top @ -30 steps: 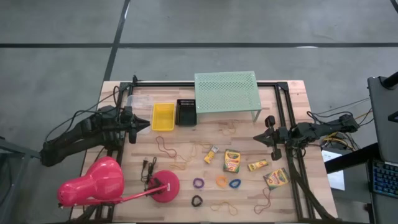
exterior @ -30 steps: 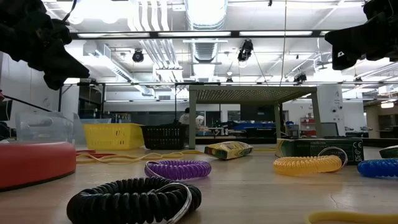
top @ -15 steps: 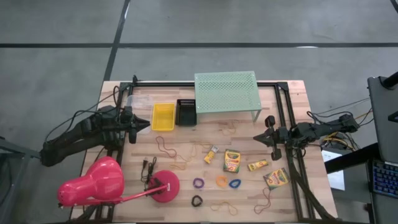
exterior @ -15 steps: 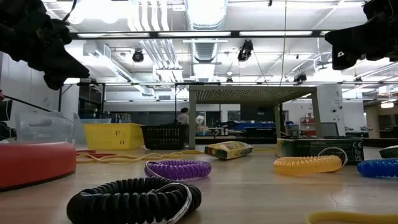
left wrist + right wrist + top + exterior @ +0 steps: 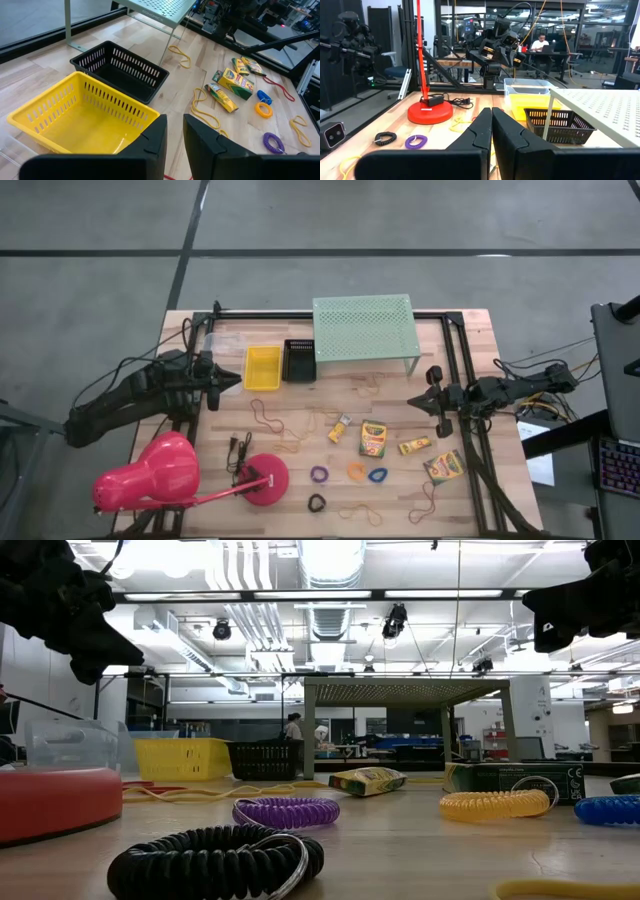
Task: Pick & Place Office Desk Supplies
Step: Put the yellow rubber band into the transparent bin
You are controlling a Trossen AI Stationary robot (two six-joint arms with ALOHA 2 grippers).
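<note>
Left gripper (image 5: pixel 228 381) narrowly parted, empty, table's 9 o'clock | right gripper (image 5: pixel 418 404) shut, 3 o'clock | crayon boxes (image 5: pixel 373 438), ring loops (image 5: pixel 319 474) between, toward 6 o'clock | wooden table (image 5: pixel 300 405); workshop behind.

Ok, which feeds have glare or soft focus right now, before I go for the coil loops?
Low view: bright ceiling lights glare across the top, the black coil loop up close looks soft, and both arms are dark silhouettes. High view: even light, faint shadows. Left wrist view: the yellow basket is sharp and evenly lit. Right wrist view: dim background, with the red lamp base clear.
</note>
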